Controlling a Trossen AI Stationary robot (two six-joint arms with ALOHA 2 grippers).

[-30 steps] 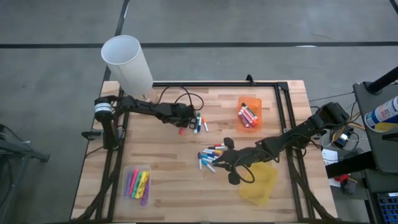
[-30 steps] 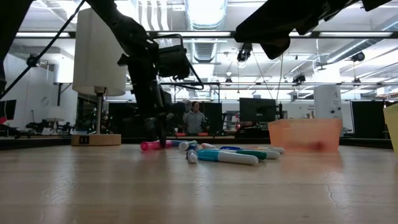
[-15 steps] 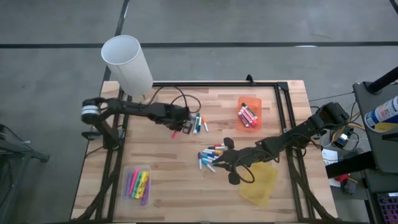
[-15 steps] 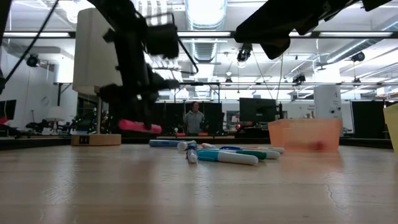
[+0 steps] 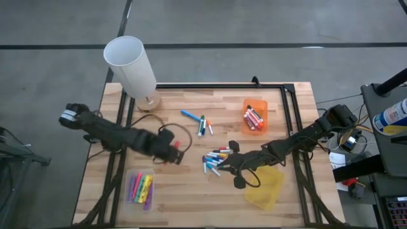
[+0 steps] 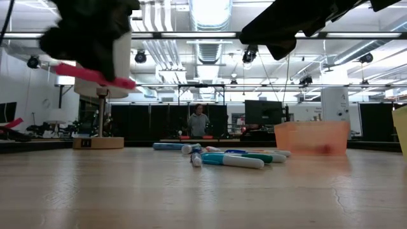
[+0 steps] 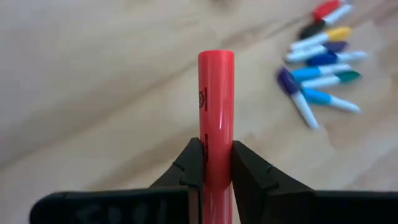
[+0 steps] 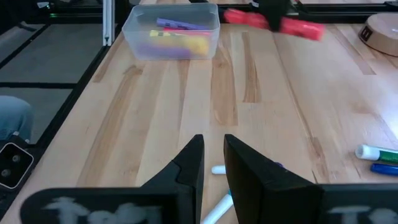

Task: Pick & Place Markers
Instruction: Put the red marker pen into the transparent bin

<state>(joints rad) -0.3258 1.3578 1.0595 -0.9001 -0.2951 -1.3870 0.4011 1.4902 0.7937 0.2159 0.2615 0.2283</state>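
Once lifted from the 12 o'clock cluster, pink marker (image 7: 216, 118) rode clenched in left pincer (image 7: 216, 163) toward clear bin (image 5: 140, 187) at 7 o'clock | right pincer (image 8: 212, 163) idle, narrowly parted, grasping nothing.

Even overhead light, no hard shadows on worktop (image 5: 191, 184) in high view. Low view: backlit by ceiling strips (image 6: 210, 9), glare at top centre; arms read as black silhouettes, left arm (image 6: 89, 28) motion-blurred w/ pink marker (image 6: 95, 74) smeared. Foreground wood soft, room behind brightly lit. Left wrist view: held marker (image 7: 216, 118) sharp w/ a specular streak; loose markers (image 7: 320, 56) behind it and the wood are blurred. Right wrist view: near fingers (image 8: 189, 165) soft; red marker (image 8: 273, 23) far off is blurred; clear bin (image 8: 172, 31) fairly sharp.
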